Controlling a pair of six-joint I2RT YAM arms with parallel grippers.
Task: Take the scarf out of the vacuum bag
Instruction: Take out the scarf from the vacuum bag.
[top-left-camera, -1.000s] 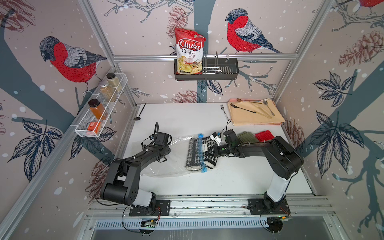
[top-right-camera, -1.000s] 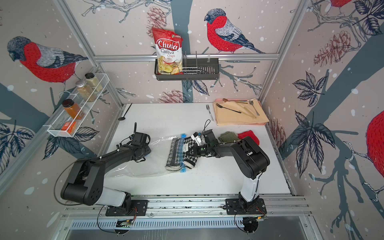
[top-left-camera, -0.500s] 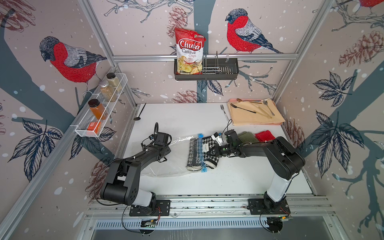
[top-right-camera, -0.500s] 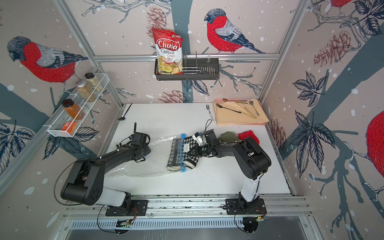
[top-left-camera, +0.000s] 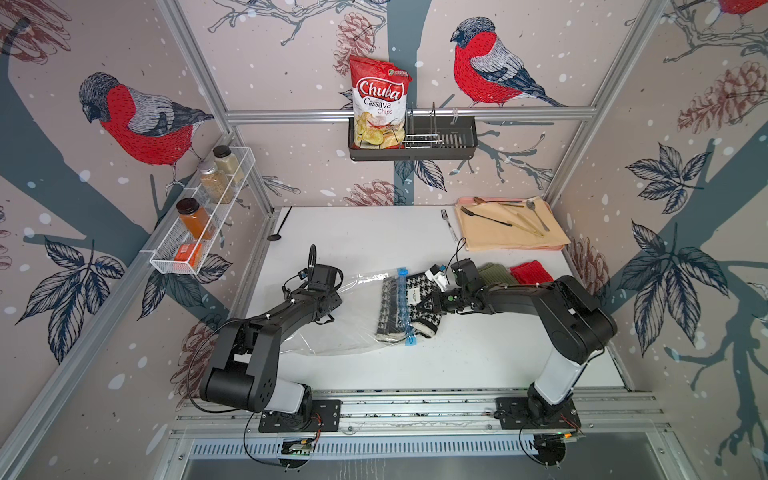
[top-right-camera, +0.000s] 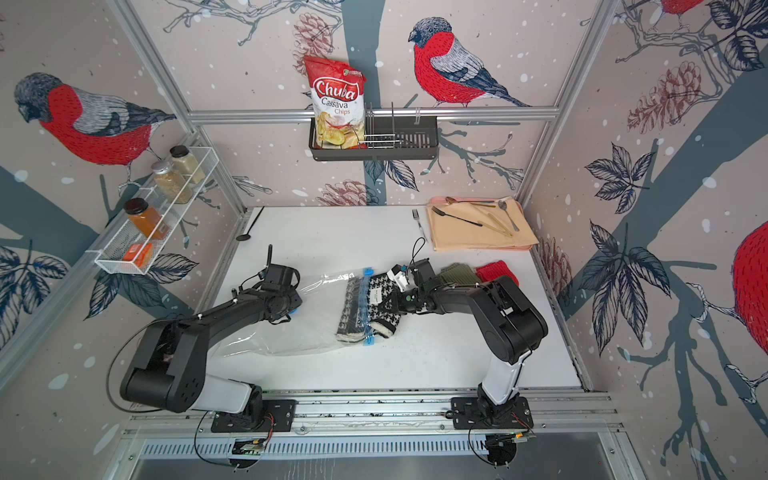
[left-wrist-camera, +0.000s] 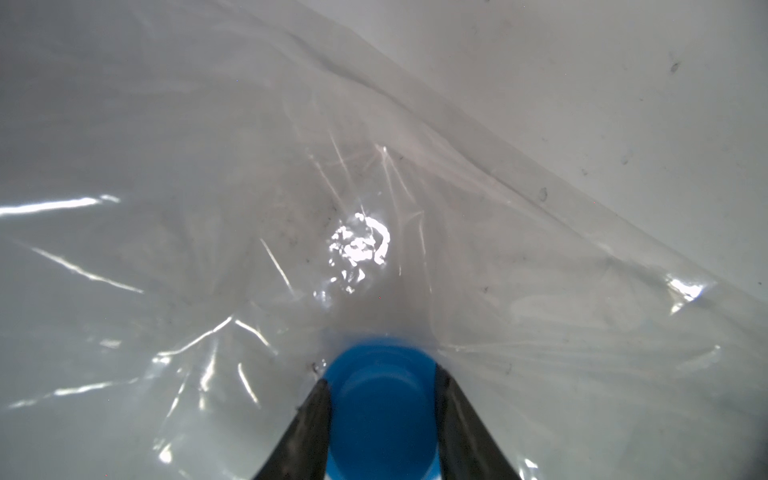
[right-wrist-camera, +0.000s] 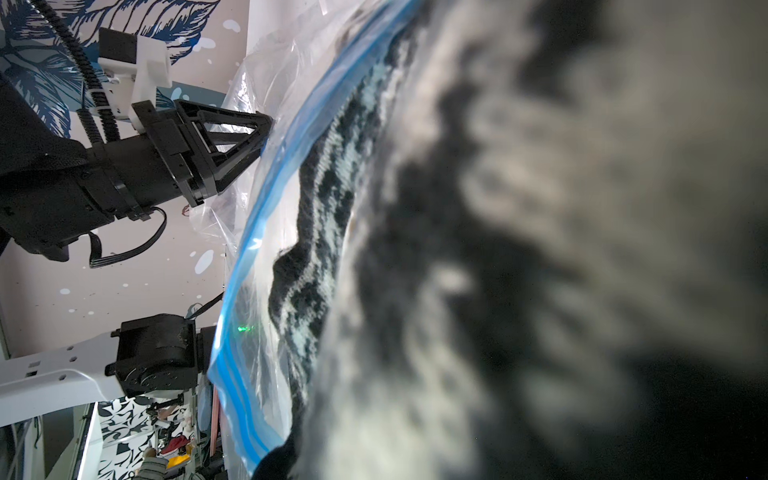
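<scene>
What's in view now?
vacuum bag: one, clear, centre of table
scarf: one, black-white, partly out of bag mouth
valve: one, blue, on bag
cloth: one, beige, far right corner
fork: one, silver, beside cloth
red knit: one, red, near cloth
green knit: one, olive, beside red knit
chips bag: one, red-white, wall rack
jars: three, amber and tan, side shelf
left gripper: one, black, shut on valve
right gripper: one, black, shut on scarf

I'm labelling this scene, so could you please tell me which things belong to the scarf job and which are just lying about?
In use: scarf, vacuum bag, left gripper on the blue valve, right gripper on the scarf.
Lying about: olive knit piece, red knit piece, chips bag, spice jars, cutlery.
</scene>
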